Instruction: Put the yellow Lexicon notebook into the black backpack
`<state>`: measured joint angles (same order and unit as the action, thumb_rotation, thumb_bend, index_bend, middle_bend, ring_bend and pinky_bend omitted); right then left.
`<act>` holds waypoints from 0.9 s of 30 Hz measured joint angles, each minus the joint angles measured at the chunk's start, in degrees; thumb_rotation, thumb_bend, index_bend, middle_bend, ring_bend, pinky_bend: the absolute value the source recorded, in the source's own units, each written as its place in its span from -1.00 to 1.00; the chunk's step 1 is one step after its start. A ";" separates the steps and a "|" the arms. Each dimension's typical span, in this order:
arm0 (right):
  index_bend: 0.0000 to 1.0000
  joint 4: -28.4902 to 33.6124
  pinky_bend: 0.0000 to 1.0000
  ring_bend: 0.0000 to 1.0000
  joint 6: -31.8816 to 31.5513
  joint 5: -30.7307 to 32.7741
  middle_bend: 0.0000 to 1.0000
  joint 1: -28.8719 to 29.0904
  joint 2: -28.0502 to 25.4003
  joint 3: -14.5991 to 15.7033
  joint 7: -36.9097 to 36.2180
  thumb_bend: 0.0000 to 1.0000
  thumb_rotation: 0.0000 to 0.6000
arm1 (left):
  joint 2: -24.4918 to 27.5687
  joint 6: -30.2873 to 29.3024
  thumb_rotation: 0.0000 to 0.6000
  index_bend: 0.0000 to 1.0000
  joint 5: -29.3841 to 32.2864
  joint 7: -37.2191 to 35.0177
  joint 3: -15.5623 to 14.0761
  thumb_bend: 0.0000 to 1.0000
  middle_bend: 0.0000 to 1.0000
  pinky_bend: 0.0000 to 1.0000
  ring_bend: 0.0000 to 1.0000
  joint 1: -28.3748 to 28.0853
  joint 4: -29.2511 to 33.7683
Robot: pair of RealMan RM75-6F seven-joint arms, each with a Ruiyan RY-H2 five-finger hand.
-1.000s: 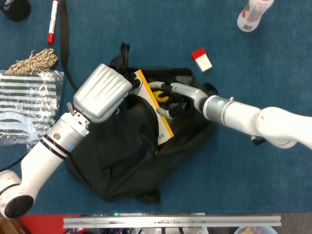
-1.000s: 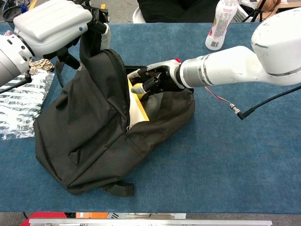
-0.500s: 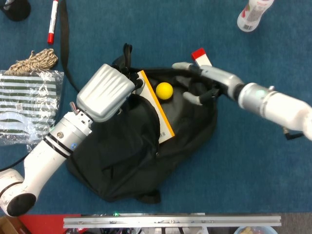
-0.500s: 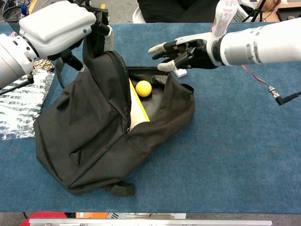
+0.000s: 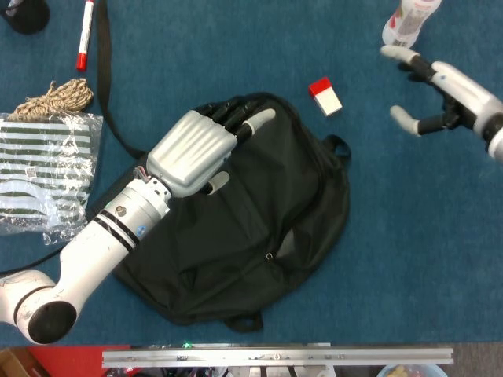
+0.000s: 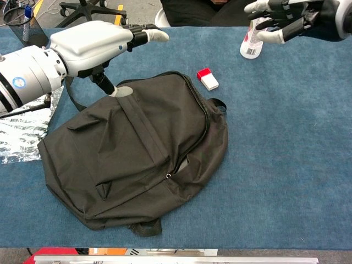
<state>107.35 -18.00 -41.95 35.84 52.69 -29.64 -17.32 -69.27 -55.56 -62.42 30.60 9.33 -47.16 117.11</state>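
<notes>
The black backpack (image 5: 251, 220) (image 6: 143, 148) lies flat on the blue table, its flap down over the opening. The yellow notebook shows in neither view. My left hand (image 5: 196, 148) (image 6: 91, 44) hovers over the pack's top edge, fingers stretched out and holding nothing; its thumb tip is at the fabric, though whether it touches I cannot tell. My right hand (image 5: 444, 90) (image 6: 286, 15) is well clear of the pack at the far right, fingers spread and empty, beside a plastic bottle (image 5: 407, 22) (image 6: 251, 39).
A small red and white box (image 5: 324, 96) (image 6: 207, 78) lies just beyond the pack. At the left are a striped plastic bag (image 5: 39, 169), a coil of rope (image 5: 55, 98) and a red marker (image 5: 84, 35). A black strap (image 5: 106, 71) runs from the pack's top.
My left hand has let go of the raised flap, which has dropped flat, hiding the notebook and a yellow ball. My right hand has pulled out of the opening and away to the right.
</notes>
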 measured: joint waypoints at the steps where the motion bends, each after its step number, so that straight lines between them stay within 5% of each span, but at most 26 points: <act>1: -1.00 0.09 -0.88 -1.00 -0.21 -0.88 -0.94 -0.46 -0.28 -0.03 -0.19 -0.09 1.00 | -0.03 -0.46 1.00 -1.00 0.20 0.29 -0.01 -0.51 -0.96 -0.52 -0.84 0.02 0.10; 10: -0.90 1.10 -0.82 -0.87 -10.65 -10.79 -0.60 -4.62 -1.82 3.81 4.20 -0.09 1.00 | -0.21 -10.39 1.00 -0.90 -2.78 0.89 -1.24 -0.51 -0.82 -0.52 -0.79 4.46 -0.64; 27: -0.74 -4.93 -0.73 -0.84 -40.07 -31.67 -0.55 -13.32 2.98 19.04 25.99 -0.08 1.00 | 3.51 -23.34 1.00 -0.76 -12.34 -8.44 -6.27 -0.51 -0.77 -0.52 -0.79 18.02 -9.17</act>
<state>102.42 -58.07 -73.63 22.52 55.68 -10.60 8.67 -65.77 -78.89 -74.76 22.15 3.06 -29.14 107.94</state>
